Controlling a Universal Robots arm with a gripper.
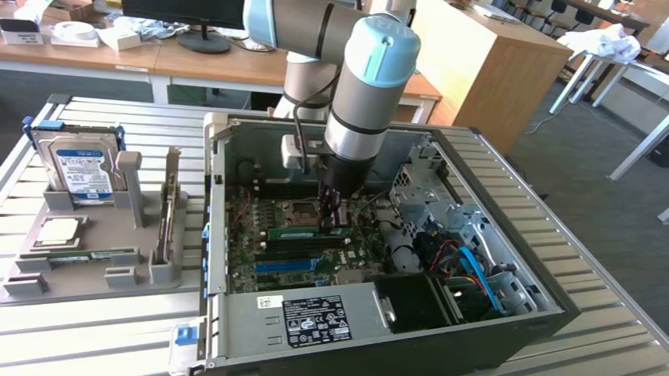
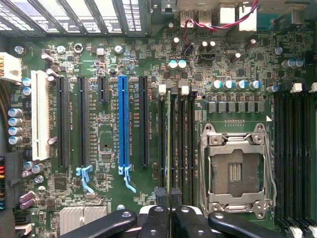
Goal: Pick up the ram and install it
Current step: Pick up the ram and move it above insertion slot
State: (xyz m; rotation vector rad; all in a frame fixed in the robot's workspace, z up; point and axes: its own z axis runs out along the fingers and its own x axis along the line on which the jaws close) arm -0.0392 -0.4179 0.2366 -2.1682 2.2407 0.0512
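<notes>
Slatted metal table (image 1: pixel 94 333), open PC case (image 1: pixel 522 333) on it. Ram (image 2: pixel 170 144) seen edge-on, chips and sticker hidden in the wrist view, upright along the motherboard (image 2: pixel 106 139) slots beside the empty socket (image 2: pixel 237 168). Gripper (image 2: pixel 170 208) clamped on its end, fingers partly cut off. Whether it's seated, can't tell.

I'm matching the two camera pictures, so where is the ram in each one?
Exterior view: the ram sits level at the gripper tip, above the motherboard.
Wrist view: the ram shows edge-on, a thin green line extending from the gripper, beside the processor socket.
Shared landmark: the empty processor socket.
</notes>
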